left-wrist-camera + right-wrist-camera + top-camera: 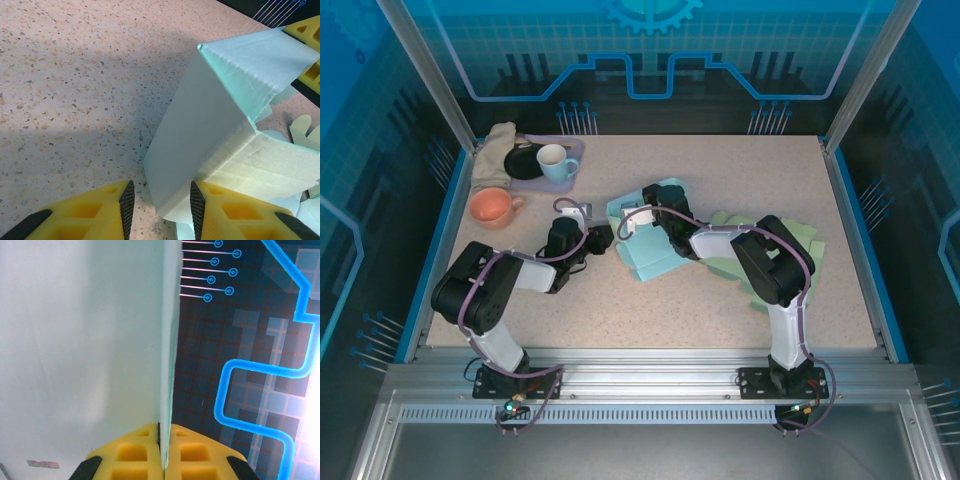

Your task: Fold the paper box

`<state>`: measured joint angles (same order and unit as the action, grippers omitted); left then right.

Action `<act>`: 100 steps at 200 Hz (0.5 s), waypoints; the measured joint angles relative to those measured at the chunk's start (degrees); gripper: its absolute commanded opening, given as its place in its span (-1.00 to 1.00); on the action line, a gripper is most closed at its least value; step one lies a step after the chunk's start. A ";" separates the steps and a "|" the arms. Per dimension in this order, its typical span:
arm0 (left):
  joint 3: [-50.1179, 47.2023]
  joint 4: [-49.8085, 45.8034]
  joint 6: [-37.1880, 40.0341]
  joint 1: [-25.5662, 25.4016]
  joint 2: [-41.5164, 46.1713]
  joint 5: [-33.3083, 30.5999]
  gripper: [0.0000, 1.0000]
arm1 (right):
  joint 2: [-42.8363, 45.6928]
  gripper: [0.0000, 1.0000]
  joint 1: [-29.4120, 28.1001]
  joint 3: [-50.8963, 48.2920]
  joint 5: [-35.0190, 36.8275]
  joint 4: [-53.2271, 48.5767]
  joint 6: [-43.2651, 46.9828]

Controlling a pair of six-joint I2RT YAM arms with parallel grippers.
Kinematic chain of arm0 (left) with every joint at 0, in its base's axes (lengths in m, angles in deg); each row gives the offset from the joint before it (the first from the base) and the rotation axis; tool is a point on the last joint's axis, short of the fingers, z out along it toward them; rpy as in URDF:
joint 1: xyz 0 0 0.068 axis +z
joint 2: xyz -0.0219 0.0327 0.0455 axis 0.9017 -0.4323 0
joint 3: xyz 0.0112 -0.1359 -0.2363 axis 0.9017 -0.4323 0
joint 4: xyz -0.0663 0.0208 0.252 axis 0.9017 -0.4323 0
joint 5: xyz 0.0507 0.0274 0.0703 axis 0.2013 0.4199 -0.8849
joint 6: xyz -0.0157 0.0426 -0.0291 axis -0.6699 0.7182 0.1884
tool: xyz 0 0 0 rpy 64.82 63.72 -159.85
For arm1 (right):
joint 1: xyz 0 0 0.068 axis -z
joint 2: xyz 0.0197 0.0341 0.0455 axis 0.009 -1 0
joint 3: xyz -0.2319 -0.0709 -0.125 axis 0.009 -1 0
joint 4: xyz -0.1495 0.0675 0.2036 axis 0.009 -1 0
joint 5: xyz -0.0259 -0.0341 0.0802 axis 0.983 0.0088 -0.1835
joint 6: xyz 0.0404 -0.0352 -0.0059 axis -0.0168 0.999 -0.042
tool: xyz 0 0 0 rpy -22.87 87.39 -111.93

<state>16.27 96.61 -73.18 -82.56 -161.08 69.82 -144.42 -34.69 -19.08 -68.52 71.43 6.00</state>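
Clamping a thin panel of the paper box (655, 260) edge-on with the right claw (163, 432), yellow fingers (135, 455) pressed flat together on the sheet. Holds that pale blue box near the middle of the tabletop (650, 315), partly folded, with one wall raised and creased along its top in the left wrist view. Brackets the box's lower corner with the left claw (161, 205), released: black pads (127, 202) spread apart, the right one close against the paper, the left one clear of it with speckled surface showing in the gap. Meets the box from two sides in the overhead view, left claw on its left, right claw at its far edge. Passes the right arm over flat pale green sheets (770, 235) lying just right of the box. Shares the tabletop with a purple tray (577, 150) at the far left, carrying a black plate (523, 165) and a light blue mug (555, 160), a beige cloth (495, 150) beside it and an orange cup (492, 207) just in front.
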 measured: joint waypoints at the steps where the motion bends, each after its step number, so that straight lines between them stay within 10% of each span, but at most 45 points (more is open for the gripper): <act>1: 0.00 0.00 0.00 0.00 0.00 0.04 -0.23 | 0.00 -1.00 0.00 -0.02 0.00 0.04 0.00; 100: 0.04 0.81 0.02 -0.48 -0.02 2.21 -0.21 | -0.85 -1.00 0.92 -1.40 -0.22 5.18 0.22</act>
<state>16.31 97.42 -73.15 -83.04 -161.11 72.03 -145.28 -33.77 -20.47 -68.74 76.61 6.22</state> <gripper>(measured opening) 0.394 0.045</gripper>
